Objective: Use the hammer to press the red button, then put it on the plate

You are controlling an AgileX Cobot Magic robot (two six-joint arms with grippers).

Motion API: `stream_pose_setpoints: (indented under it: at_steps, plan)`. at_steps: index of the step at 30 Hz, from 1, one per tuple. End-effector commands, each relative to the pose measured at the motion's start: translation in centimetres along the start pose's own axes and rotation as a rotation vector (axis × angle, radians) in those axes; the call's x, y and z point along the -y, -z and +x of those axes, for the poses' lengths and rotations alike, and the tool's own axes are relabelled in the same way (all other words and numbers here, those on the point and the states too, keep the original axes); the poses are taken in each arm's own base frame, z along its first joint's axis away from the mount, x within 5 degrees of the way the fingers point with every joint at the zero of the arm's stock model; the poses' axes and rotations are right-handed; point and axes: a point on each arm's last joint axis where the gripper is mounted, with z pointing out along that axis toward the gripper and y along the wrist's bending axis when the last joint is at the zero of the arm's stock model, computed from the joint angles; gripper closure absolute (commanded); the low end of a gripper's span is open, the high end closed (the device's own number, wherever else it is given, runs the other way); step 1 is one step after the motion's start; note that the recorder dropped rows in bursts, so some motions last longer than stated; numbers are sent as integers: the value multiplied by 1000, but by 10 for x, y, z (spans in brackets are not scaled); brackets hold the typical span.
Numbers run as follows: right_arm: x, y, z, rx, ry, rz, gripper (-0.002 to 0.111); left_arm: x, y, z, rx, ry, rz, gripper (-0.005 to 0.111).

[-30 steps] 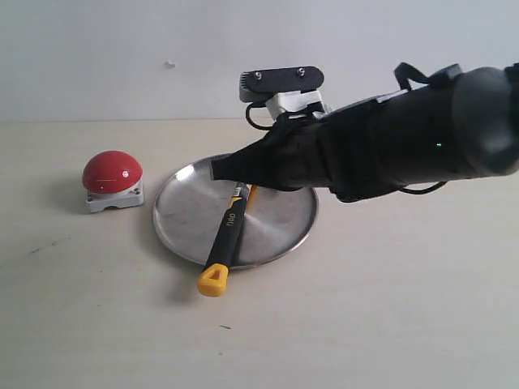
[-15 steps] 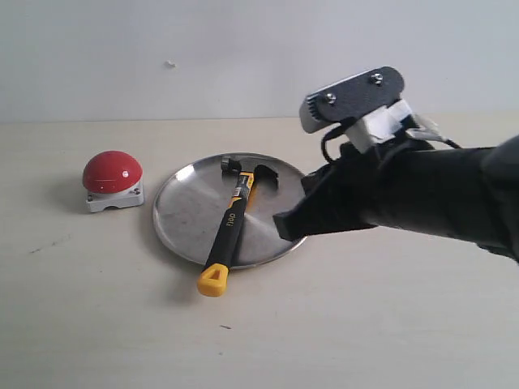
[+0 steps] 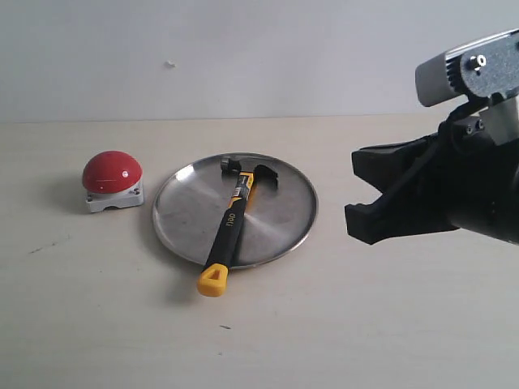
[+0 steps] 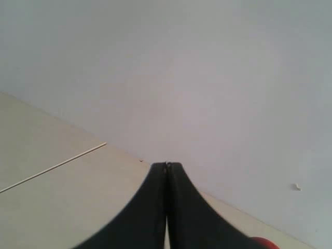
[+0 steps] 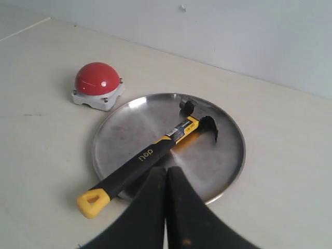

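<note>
The hammer [image 3: 231,220] lies across the silver plate [image 3: 186,211], its dark head toward the far side and its yellow handle end sticking out over the near rim. The red button [image 3: 112,172] sits on the table left of the plate. My right gripper [image 3: 353,198] hangs to the right of the plate, apart from it; in the right wrist view its tips [image 5: 166,168] are shut with nothing between them, above the hammer [image 5: 155,150] and plate [image 5: 218,161], with the button [image 5: 97,80] beyond. My left gripper [image 4: 167,164] is shut and empty, facing the wall.
A pale wooden table carries everything, and a plain light wall stands behind it. A sliver of the red button [image 4: 262,243] shows at the edge of the left wrist view.
My right arm has pulled back to the right, off the plate, uncovering the hammer's head. The hammer, the plate and the button have stayed where they were.
</note>
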Motion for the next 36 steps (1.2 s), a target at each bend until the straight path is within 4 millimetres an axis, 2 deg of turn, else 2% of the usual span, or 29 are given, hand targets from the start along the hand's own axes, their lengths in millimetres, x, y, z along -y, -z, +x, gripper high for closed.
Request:
stream_pose_setpoints:
  at_steps: [1,5,9,12,21,26,30,33,36]
  plan:
    - [0,3,0,9,6,-3,108,0,0,1,1,-6,8,107]
    - [3,3,-2,24,101,22,108,0,0,1,1,-6,8,107]
    - [0,3,-3,37,25,-10,108,0,0,1,2,-6,6,107]
    - [-8,3,-3,43,73,-99,108,0,0,1,2,-6,6,107]
    - [-10,4,-3,46,84,-120,108,0,0,1,2,-6,6,107]
    - [-10,4,-3,50,190,-118,108,0,0,1,2,-6,6,107]
    - [4,10,-8,79,134,-56,108,0,0,1,2,-6,6,107]
    - [25,20,-9,100,14,43,108,0,0,1,4,-6,2,107]
    - [50,37,-1,101,-63,183,108,0,0,1,4,-6,2,107]
